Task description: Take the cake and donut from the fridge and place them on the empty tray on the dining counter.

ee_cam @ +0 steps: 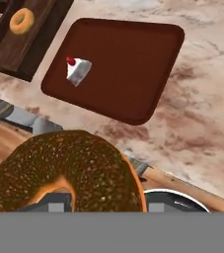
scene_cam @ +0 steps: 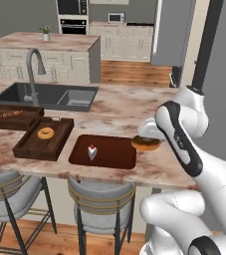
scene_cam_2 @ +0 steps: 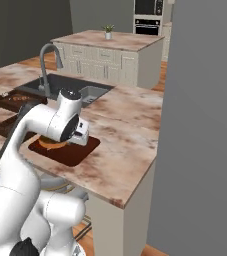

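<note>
We have the tool (scene_cam: 147,135) closed on the donut (ee_cam: 66,170), which fills the foreground of the hand view, hanging above the near edge of the desk (scene_cam: 119,112). In the left base view the donut shows at the right end of the tray (scene_cam: 109,149), about level with its rim; we cannot tell whether it overhangs the tray or sits just beside it. We judge it is carried this high so it clears the low rim before being lowered.

The cake (scene_cam: 92,152) already sits on the tray, toward its left side, leaving the right half bare; that open patch looks like the natural spot for the donut, well apart from the cake so nothing gets knocked.

The donut is a dark, chocolate-brown ring with a speckled glaze and an orange glow around its hole. It differs plainly from the paler golden ring donut (scene_cam: 46,133) lying in the deeper dark-brown boxy tray (scene_cam: 35,147) just to the left of the flat one. The cake is a tiny white wedge topped with a red berry, standing upright. The tray is flat, reddish-brown, with rounded corners and a very low rim.

In our judgement, what remains is to bring the donut over the bare half, lower it and release.
</note>
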Robot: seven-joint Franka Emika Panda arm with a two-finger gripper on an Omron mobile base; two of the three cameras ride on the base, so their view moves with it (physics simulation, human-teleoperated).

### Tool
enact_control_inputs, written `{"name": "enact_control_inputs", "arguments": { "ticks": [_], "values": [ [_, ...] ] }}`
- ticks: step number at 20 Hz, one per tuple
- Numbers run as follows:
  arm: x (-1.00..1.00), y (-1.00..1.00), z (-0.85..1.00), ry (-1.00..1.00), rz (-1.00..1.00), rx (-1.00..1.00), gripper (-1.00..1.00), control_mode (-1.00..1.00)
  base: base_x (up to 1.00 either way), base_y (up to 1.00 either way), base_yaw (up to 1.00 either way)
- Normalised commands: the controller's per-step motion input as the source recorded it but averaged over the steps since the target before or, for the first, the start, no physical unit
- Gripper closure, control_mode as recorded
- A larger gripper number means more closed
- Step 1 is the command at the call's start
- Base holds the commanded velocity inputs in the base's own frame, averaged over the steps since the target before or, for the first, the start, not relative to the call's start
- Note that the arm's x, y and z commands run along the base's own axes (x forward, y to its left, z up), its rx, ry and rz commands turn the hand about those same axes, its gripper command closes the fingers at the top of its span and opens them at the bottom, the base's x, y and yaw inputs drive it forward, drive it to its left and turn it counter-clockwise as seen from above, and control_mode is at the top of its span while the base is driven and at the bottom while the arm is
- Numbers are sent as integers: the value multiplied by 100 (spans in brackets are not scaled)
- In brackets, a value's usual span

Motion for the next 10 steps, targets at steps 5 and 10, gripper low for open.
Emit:
{"name": "enact_control_inputs", "arguments": {
  "ticks": [5,10],
  "values": [
    [62,9,-61,0,0,-3,100,-100,0,0,0],
    [73,26,-48,0,-2,-4,100,-100,0,0,0]
  ]
}}
